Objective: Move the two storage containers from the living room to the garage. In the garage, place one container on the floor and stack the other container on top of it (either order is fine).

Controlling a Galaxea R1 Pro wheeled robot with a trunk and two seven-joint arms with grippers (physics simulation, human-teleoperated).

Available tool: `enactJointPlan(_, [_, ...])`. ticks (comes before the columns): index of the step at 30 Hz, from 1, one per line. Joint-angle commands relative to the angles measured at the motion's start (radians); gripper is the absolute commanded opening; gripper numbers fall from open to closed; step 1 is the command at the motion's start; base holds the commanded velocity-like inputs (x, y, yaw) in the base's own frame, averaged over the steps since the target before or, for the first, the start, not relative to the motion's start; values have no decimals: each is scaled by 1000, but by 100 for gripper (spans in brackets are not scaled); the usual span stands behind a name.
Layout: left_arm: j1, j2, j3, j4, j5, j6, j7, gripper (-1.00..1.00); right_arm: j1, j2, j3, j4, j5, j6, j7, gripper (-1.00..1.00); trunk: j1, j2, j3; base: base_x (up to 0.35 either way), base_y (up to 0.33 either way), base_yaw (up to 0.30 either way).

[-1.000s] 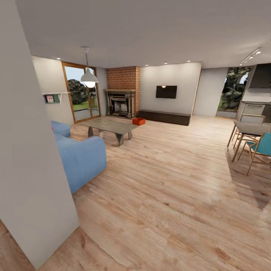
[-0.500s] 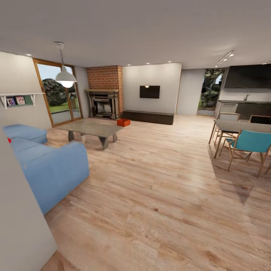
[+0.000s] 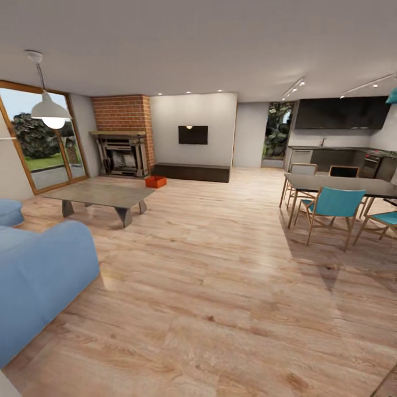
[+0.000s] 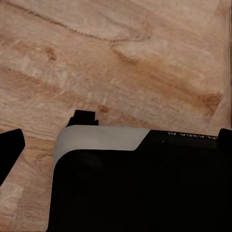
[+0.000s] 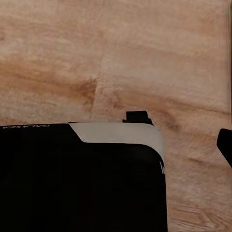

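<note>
container (image 3: 155, 181) on wood floor (image 3: 220, 264) by fireplace (image 3: 122, 154) | no readable writing | pincer states: cannot tell

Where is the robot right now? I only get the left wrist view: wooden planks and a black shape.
Observer: In a living room. The head view shows a brick fireplace and a wall TV.
Operator: Anything orange to fetch?
Observer: Yes, an orange-red storage container sits on the wood floor far ahead, by the left end of the long dark cabinet. I can tell it's just one.
Operator: What's near the path?
Observer: A low coffee table stands left of it, with a blue sofa nearer the robot.
</note>
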Motion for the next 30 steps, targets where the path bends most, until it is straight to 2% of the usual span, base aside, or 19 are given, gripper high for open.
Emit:
enactJointPlan(1, [0, 0, 6, 0, 8, -1, -3, 100, -1, 1, 8, 3, -10, -5, 4, 100, 1, -1, -1, 327, 0, -256])
enactJointPlan(30, [0, 0, 6, 0, 9, -1, -3, 100, -1, 2, 8, 3, -10, -5, 4, 100, 1, -1, 32, 327, 0, -180])
